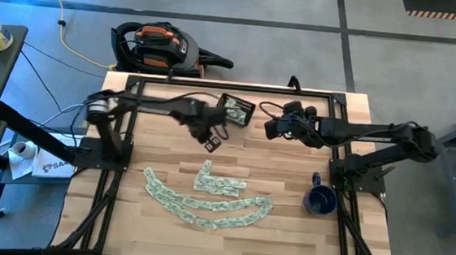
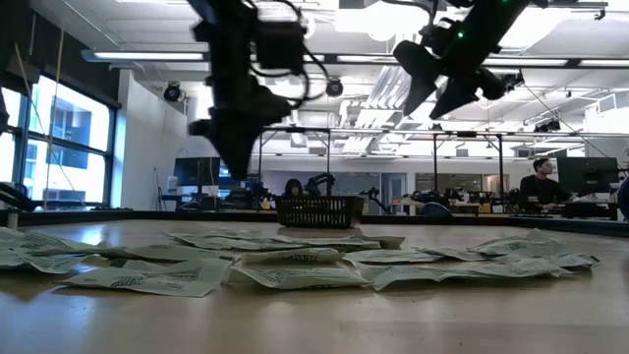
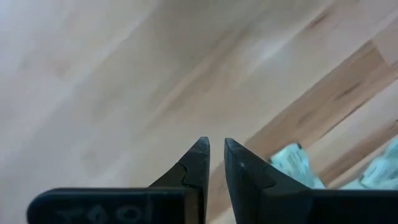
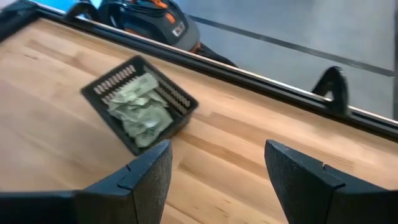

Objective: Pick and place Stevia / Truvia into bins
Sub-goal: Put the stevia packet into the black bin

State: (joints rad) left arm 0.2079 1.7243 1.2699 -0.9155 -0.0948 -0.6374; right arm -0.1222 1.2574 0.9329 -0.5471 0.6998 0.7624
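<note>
Many pale green and white Stevia sachets point(image 1: 206, 195) lie flat in a curved band on the near half of the wooden table; in the low view the sachets point(image 2: 295, 265) fill the foreground. The dark slatted basket point(image 1: 235, 109) stands near the far edge with several sachets point(image 4: 140, 112) inside. My left gripper point(image 1: 210, 142) hangs between basket and band, pointing steeply down, its fingers point(image 3: 200, 155) a narrow gap apart with nothing between them. To the right of the basket my right gripper point(image 4: 217, 162) is raised, wide open and empty.
A dark blue mug point(image 1: 320, 201) stands at the table's right side. An orange and black tool point(image 1: 157, 47) lies on the floor beyond the far edge. Black frame rails point(image 1: 231, 85) border the table. People sit in the room behind point(image 2: 539, 177).
</note>
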